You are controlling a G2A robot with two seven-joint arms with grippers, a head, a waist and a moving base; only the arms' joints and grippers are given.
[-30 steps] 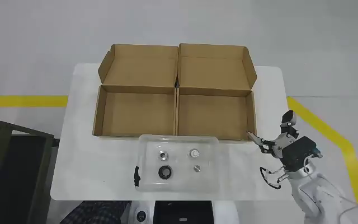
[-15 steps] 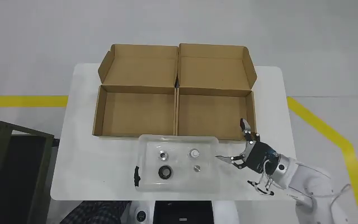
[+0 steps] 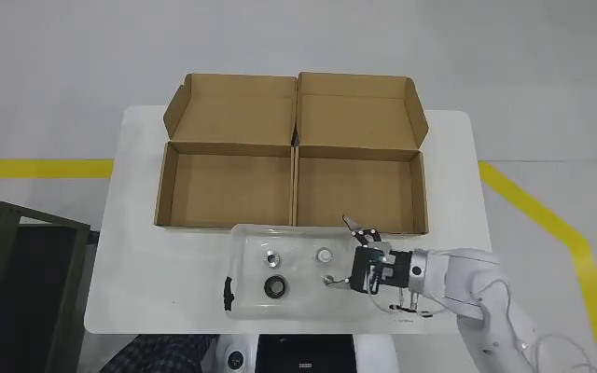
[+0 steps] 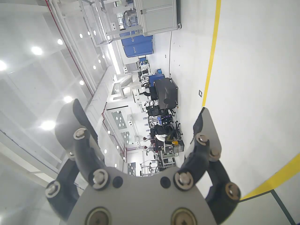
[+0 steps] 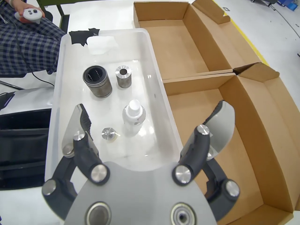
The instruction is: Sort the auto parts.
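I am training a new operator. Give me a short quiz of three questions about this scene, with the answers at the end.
1. How many parts stand in the bin?
2. True or false: the right gripper is open.
3. Which part stands nearest the tape on the bin's rim?
A. the bearing
B. the white bottle
C. the small disc

Key: 1. four; 2. true; 3. A
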